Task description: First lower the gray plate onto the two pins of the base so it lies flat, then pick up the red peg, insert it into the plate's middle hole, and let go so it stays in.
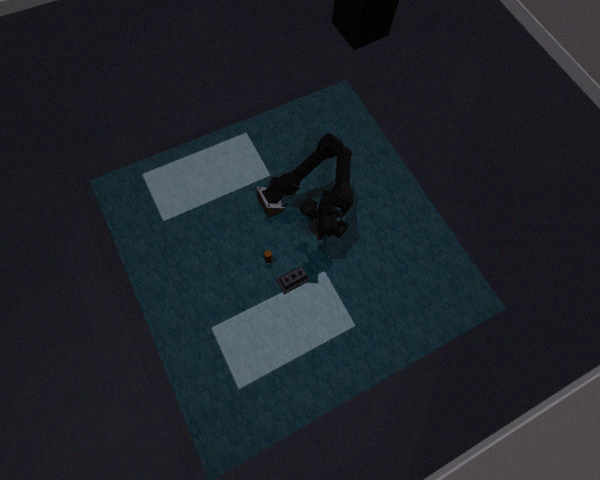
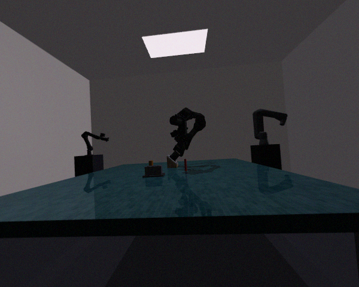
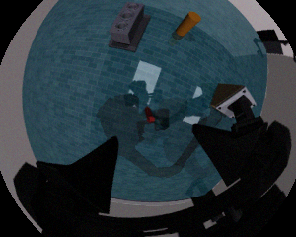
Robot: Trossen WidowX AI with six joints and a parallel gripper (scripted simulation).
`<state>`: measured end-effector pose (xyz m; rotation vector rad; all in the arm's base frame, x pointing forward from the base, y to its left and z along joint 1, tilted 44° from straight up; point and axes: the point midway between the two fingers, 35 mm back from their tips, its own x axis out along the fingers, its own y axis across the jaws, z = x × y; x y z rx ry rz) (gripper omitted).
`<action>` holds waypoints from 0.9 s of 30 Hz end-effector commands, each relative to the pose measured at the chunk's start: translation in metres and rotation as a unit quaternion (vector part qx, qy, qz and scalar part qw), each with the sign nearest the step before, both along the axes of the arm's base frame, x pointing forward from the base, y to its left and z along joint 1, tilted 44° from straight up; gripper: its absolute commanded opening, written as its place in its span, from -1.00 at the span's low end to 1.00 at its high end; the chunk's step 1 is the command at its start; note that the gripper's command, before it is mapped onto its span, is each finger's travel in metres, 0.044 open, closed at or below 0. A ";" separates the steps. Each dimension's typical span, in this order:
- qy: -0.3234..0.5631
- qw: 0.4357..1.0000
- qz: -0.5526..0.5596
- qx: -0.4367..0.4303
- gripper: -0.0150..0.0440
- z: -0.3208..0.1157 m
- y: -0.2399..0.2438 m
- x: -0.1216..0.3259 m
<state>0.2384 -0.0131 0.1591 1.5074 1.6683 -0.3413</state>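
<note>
The gray plate sits level on the base, its row of three holes facing up. The base's pins are hidden, and the middle hole looks empty. The red peg stands upright on the table, apart from the plate. In the wrist view it shows ahead of and between the fingertips. My gripper is open and empty, above the table on the red peg's side, away from the plate. The arm hides the peg in the top view.
An orange cylinder stands near the plate. The arm's wedge-shaped mount stands farther back on the teal table. Two other arms on dark pedestals stand beyond the table.
</note>
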 end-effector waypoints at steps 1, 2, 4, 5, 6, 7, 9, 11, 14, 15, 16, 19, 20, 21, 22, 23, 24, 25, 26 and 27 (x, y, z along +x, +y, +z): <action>0.001 1.000 0.003 0.003 1.00 -0.014 0.018 -0.002; 0.001 1.000 0.003 0.004 1.00 -0.018 0.022 -0.002; 0.001 1.000 0.003 0.004 1.00 -0.019 0.023 -0.002; 0.001 1.000 0.003 0.004 1.00 -0.020 0.024 -0.002; 0.001 1.000 0.003 0.004 1.00 -0.022 0.027 -0.001; 0.001 1.000 0.003 0.004 1.00 -0.026 0.031 0.000; 0.001 1.000 0.003 0.004 1.00 -0.029 0.035 0.000; 0.001 1.000 0.003 0.004 1.00 -0.030 0.035 0.001; 0.001 1.000 0.003 0.003 1.00 -0.033 0.038 0.001; 0.001 1.000 0.003 0.003 1.00 -0.034 0.039 0.002; 0.001 1.000 0.002 0.003 1.00 -0.036 0.040 0.002; 0.001 1.000 0.002 0.003 1.00 -0.039 0.044 0.003; 0.001 1.000 0.002 0.003 1.00 -0.040 0.045 0.003; 0.001 1.000 0.002 0.003 1.00 -0.042 0.046 0.003; 0.001 1.000 0.002 0.003 1.00 -0.043 0.047 0.003; 0.001 1.000 0.002 0.003 1.00 -0.044 0.048 0.003; 0.001 1.000 0.002 0.003 1.00 -0.045 0.049 0.004; 0.001 1.000 0.002 0.003 1.00 -0.046 0.051 0.004; 0.001 1.000 0.002 0.003 1.00 -0.047 0.052 0.004; 0.001 1.000 0.002 0.003 1.00 -0.049 0.053 0.004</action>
